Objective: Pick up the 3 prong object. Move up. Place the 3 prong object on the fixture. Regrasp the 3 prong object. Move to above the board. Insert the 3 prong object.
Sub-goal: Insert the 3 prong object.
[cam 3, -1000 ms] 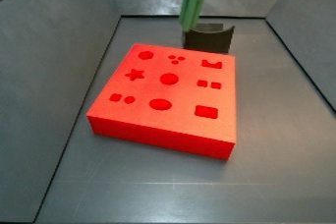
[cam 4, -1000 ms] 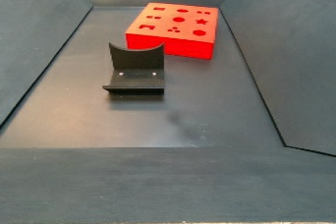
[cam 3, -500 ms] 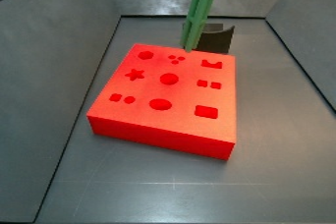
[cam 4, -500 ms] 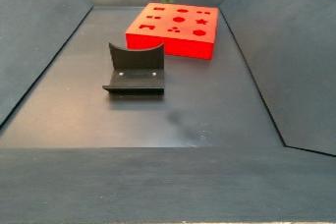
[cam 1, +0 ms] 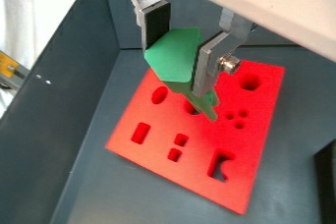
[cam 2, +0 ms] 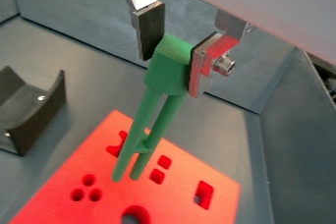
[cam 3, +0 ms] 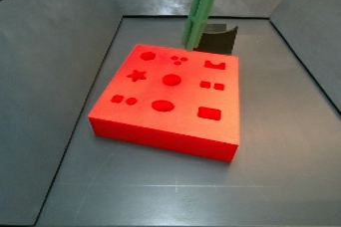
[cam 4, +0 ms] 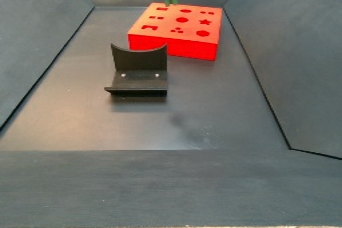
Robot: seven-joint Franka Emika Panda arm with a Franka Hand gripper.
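The gripper [cam 2: 178, 43] holds the green 3 prong object [cam 2: 155, 110] prongs-down above the red board [cam 3: 170, 98].

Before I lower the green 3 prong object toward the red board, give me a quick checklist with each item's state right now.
1. Grip: the gripper has its fingers on either side of the 3 prong object: ok.
2. Prongs point down toward the board: ok.
3. Prongs clear of the board surface, in a wrist view: ok.
4. Prongs lined up over the three small holes: cannot tell.
5. Object vertical: not ok, it leans in a side view.
6. Fixture out of the path: ok.
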